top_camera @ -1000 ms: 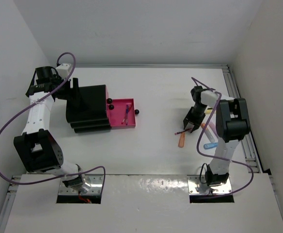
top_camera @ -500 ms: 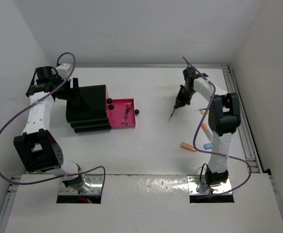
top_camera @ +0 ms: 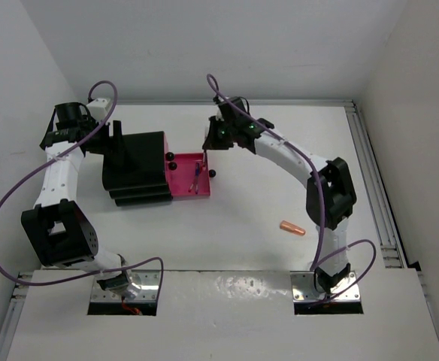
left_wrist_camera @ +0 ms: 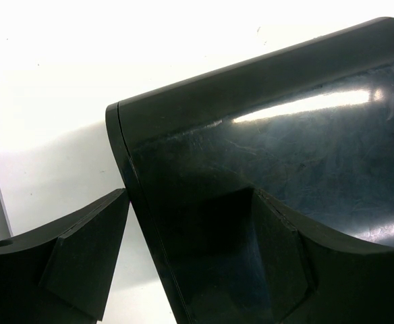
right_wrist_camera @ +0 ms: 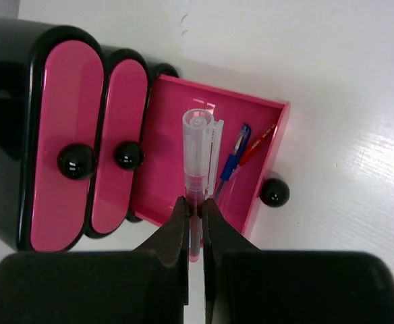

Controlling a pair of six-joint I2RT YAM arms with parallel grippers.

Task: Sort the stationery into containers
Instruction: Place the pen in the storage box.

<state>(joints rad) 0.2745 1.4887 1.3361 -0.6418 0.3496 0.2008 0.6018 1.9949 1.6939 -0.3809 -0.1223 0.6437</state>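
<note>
My right gripper [top_camera: 207, 148] [right_wrist_camera: 195, 206] is shut on a slim red pen [right_wrist_camera: 198, 155] with a clear cap and holds it above the open pink drawer [top_camera: 182, 180] [right_wrist_camera: 166, 158]. A blue pen [right_wrist_camera: 236, 156] and a red pen [right_wrist_camera: 258, 143] lie inside that drawer. It is the lowest drawer of the black stepped box [top_camera: 138, 162]; the two upper pink drawers [right_wrist_camera: 67, 101] are closed. My left gripper [top_camera: 117, 141] [left_wrist_camera: 183, 270] is open and straddles the box's back wall [left_wrist_camera: 264, 135]; its left finger is right against the wall. An orange highlighter [top_camera: 292, 228] lies on the table.
Round black knobs [right_wrist_camera: 75, 160] [right_wrist_camera: 127, 155] stick out of the closed drawers, and the open drawer's knob [top_camera: 212, 174] [right_wrist_camera: 274, 192] points toward the table's middle. Walls close in the table at the back and on both sides. The right arm stretches across the table.
My right gripper closed on the pen at the right of the table, then swung left with it to above the open drawer. The left arm has not moved.
</note>
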